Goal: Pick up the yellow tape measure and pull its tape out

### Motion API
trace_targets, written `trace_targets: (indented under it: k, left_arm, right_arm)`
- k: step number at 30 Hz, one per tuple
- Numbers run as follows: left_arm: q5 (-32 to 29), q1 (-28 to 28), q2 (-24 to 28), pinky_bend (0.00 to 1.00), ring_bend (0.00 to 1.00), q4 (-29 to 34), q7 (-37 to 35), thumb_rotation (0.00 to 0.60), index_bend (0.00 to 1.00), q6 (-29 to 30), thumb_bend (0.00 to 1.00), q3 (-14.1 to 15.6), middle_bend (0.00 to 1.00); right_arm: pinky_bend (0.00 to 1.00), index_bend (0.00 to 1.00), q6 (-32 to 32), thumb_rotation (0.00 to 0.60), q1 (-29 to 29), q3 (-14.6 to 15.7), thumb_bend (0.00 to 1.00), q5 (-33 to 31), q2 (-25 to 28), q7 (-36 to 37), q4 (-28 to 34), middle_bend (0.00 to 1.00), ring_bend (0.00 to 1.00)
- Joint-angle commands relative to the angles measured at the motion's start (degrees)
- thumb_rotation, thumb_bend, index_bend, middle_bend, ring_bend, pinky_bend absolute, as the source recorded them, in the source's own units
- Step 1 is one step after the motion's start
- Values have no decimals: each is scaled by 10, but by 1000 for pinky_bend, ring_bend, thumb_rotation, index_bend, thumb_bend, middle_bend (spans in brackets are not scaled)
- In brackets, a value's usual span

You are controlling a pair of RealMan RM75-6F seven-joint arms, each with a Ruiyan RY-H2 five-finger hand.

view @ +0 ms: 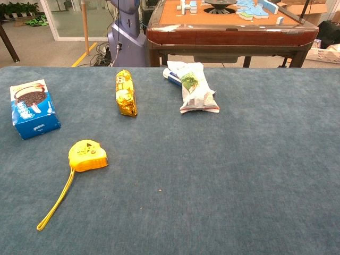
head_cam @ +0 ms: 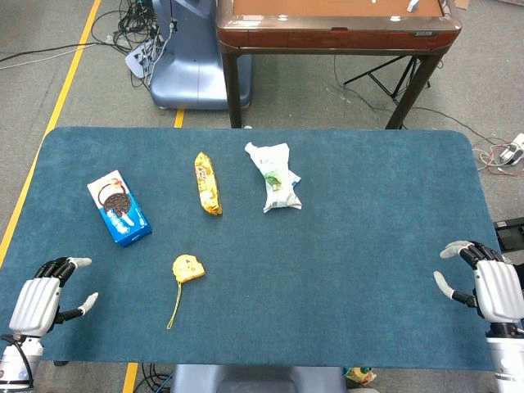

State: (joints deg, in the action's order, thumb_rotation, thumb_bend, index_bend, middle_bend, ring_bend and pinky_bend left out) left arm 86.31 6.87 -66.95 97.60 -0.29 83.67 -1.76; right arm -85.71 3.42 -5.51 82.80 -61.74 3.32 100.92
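The yellow tape measure [head_cam: 187, 268] lies flat on the blue table [head_cam: 344, 278], left of the middle; a yellow strap trails from it toward the front edge. In the chest view the tape measure [view: 87, 155] sits at the left with its strap [view: 56, 202] running down-left. My left hand [head_cam: 47, 300] hovers at the front left corner, open, well left of the tape measure. Open as well, my right hand [head_cam: 485, 284] stays at the front right edge, far from it. Neither hand appears in the chest view.
A blue cookie box [head_cam: 119, 208] lies at the left, a gold snack packet [head_cam: 207, 183] and a white snack bag [head_cam: 275, 175] toward the back middle. Beyond the table stand a wooden game table [head_cam: 336, 29] and a blue machine base [head_cam: 187, 65].
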Motion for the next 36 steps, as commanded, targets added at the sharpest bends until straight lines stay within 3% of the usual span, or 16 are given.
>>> trace_targets:
  k: [1, 9, 14, 22, 36]
  left_arm:
    - [2, 4, -1, 170, 199, 1, -1, 600, 279, -5, 263, -1, 290]
    - [30, 49, -3, 170, 199, 3, -13, 600, 280, -55, 263, -6, 290]
    - [38, 94, -8, 170, 199, 20, 7, 600, 273, -118, 263, -8, 290]
    - [-26, 161, -44, 170, 195, 45, 103, 600, 241, -224, 262, -25, 285]
    - [-181, 230, -141, 170, 144, 17, 249, 600, 122, -279, 239, -54, 194]
  right_arm:
    - [286, 455, -7, 600, 0, -5, 364, 5, 3, 0, 1, 365, 268]
    - [286, 455, -22, 600, 7, -27, 365, 8, 28, -11, 19, 365, 261]
    - [286, 455, -26, 600, 12, -38, 365, 9, 45, -15, 29, 365, 261]
    - [286, 455, -28, 600, 6, -36, 365, 4, 54, -7, 33, 365, 255]
    - [286, 455, -37, 600, -12, -25, 365, 2, 64, 24, 23, 365, 248]
